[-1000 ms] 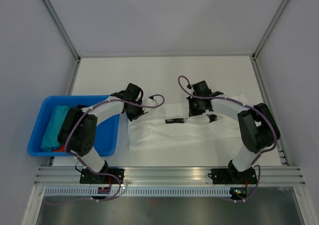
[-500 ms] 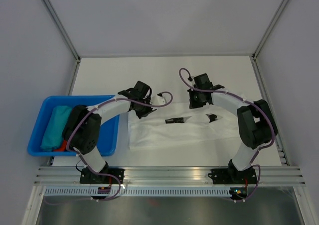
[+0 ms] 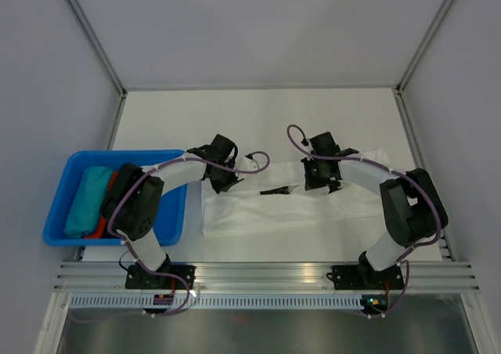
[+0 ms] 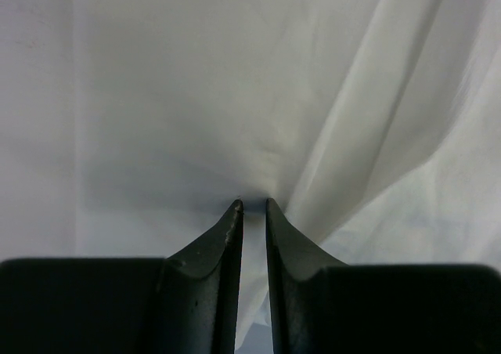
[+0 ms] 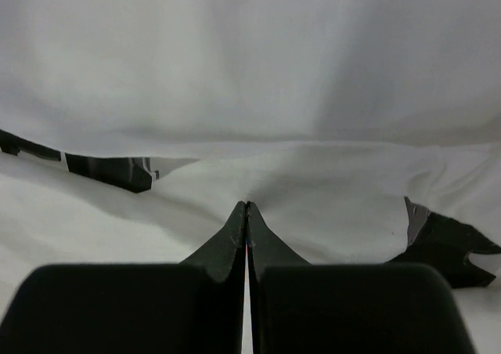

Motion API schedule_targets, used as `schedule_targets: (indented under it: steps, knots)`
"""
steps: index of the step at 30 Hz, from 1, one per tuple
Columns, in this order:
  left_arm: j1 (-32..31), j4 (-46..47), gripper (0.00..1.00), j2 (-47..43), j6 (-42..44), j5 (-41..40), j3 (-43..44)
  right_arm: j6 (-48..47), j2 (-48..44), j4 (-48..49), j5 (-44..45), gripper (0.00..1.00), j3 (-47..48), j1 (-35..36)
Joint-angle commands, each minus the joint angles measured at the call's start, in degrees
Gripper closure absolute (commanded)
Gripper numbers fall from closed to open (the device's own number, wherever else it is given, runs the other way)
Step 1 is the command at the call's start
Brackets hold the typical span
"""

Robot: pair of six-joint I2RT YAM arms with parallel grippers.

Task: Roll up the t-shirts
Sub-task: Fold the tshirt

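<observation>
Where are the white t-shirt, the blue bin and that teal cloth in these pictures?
white t-shirt [image 3: 266, 211]: top view, on the flat near part of the cloth.
blue bin [image 3: 102, 153]: top view, on its far rim.
teal cloth [image 3: 86, 194]: top view, on the middle of the bundle.

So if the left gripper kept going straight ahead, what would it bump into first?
The t-shirt. The left gripper has its tips right at the white cloth, likely pinching a fold, and only cloth shows ahead.

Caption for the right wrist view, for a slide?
Right gripper pinched shut on a fold of the white t-shirt.
</observation>
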Motion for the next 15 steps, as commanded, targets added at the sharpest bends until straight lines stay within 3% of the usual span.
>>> schedule_targets:
  steps: [1,7,15]
  knots:
    - [-0.3,1.3,0.77,-1.7,-0.1,-0.7,-0.6,0.1,-5.6,-2.7,-0.6,1.00,-0.5,0.1]
    - [-0.3,1.3,0.77,-2.4,1.0,-1.8,0.1,-1.5,-6.6,-5.6,2.7,1.00,6.2,-0.6]
    - [-0.3,1.3,0.77,-2.5,0.7,-1.9,-1.3,-4.5,7.3,-5.7,5.4,1.00,14.5,-7.9]
